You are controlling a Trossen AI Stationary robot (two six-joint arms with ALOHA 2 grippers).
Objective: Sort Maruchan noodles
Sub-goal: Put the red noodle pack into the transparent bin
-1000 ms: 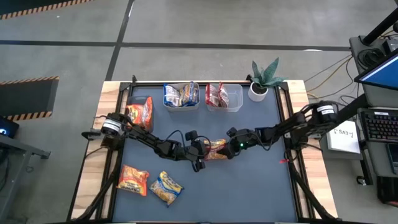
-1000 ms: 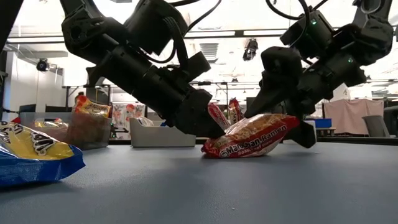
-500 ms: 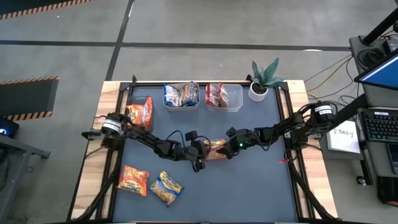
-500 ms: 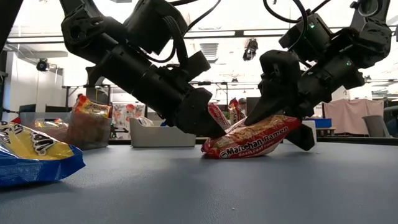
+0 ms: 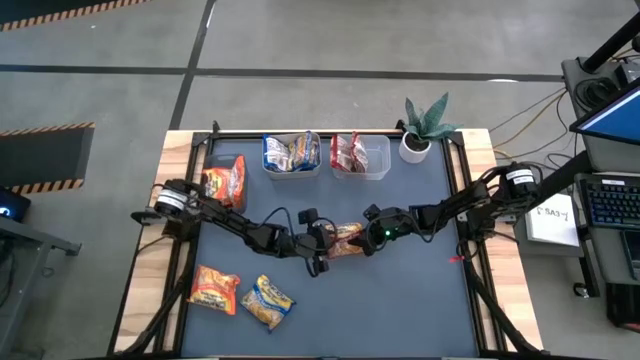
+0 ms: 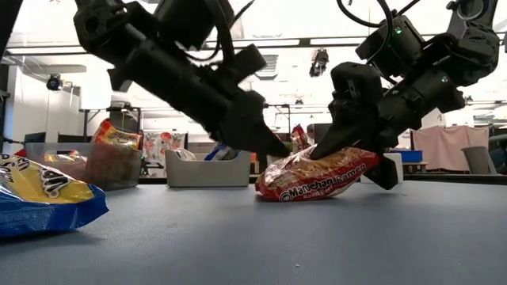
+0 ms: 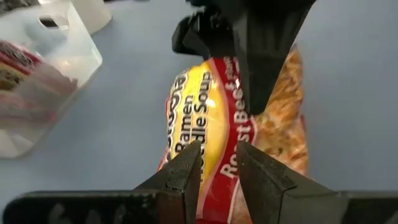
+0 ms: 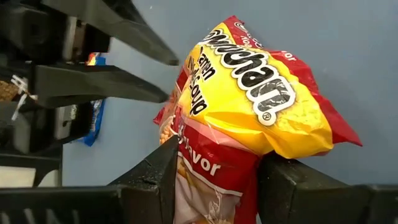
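Crinkly red-and-yellow plastic noodle packet (image 5: 345,240) at centre of dark blue-grey table mat (image 5: 420,300): white lettering on red, orange noodles showing through. Dark grippers beside it.

My overhead camera looks straight down on the whole desk (image 5: 420,300); the low one sits at desk level, facing the room. Both wrist cameras sit close, apparently sharing one red-and-yellow packet (image 8: 249,106).

grey concrete floor (image 5: 330,40), striped hazard tape (image 5: 45,128), bright ceiling lights (image 6: 261,43).
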